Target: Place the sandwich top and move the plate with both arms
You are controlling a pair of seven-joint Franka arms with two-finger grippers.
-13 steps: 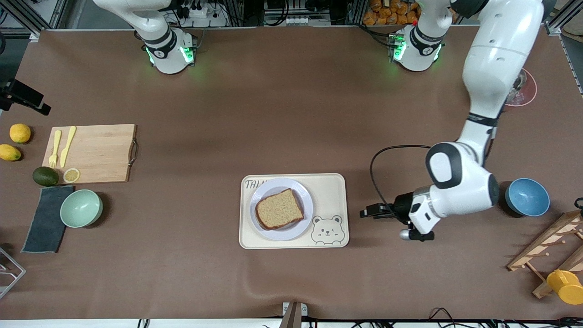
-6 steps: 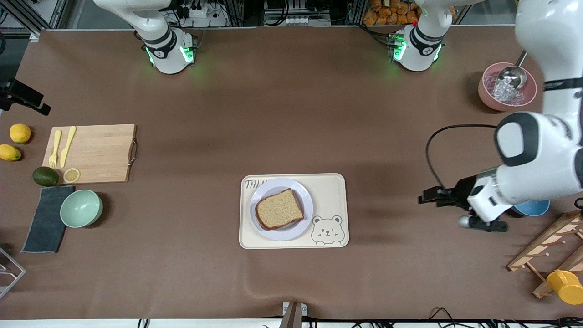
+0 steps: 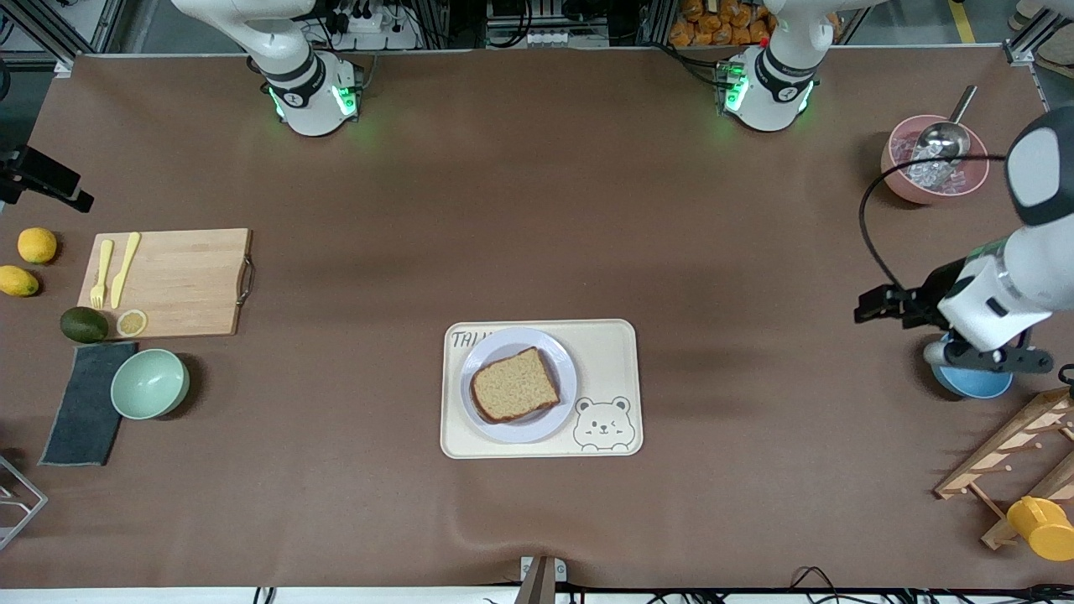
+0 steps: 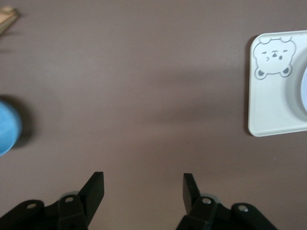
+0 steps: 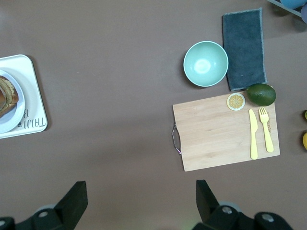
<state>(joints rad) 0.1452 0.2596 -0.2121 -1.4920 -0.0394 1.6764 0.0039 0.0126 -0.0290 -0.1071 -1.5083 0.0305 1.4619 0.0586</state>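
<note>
Front view. Sandwich top [image 3: 514, 384] lies flat on the plate [image 3: 563, 360], covering most of it; only the plate's rim shows around the bread. Plate sits on the tray [image 3: 612, 352], at the end marked with lettering, partly hidden under the plate; bear print at the tray's corner nearer the camera. Broad bare tabletop [image 3: 537, 210] all round the tray. Left gripper [image 3: 868, 304] hangs over bare tabletop toward the left arm's end, well apart from the tray; its jaws cannot be read from here. The wrist above covers part of the blue bowl [image 3: 973, 382]. Pink bowl [image 3: 898, 180] with a metal scoop stands nearer the left arm's base. Wooden rack [image 3: 1003, 457] and yellow cup [image 3: 1040, 527] are cut off at the frame edge. Right arm cut off above its base; its gripper partly in frame here. Cutting board [image 3: 180, 281], green bowl [image 3: 149, 383] and grey cloth [image 3: 84, 404] sit at the right arm's end.

Left wrist view. Left gripper [image 4: 143, 187]: jaws spread wide, nothing between them, brown tabletop below. Tray corner [image 4: 268, 96] with bear in frame; plate only a sliver [image 4: 303, 91]. Blue bowl cut off [image 4: 7, 132].

Right wrist view. Right gripper [image 5: 141, 196]: jaws wide apart, empty, over open tabletop between tray [image 5: 33, 103] and cutting board [image 5: 225, 134]. Sandwich top [image 5: 7, 96] and plate [image 5: 12, 120] mostly cut off at the frame edge.
</note>
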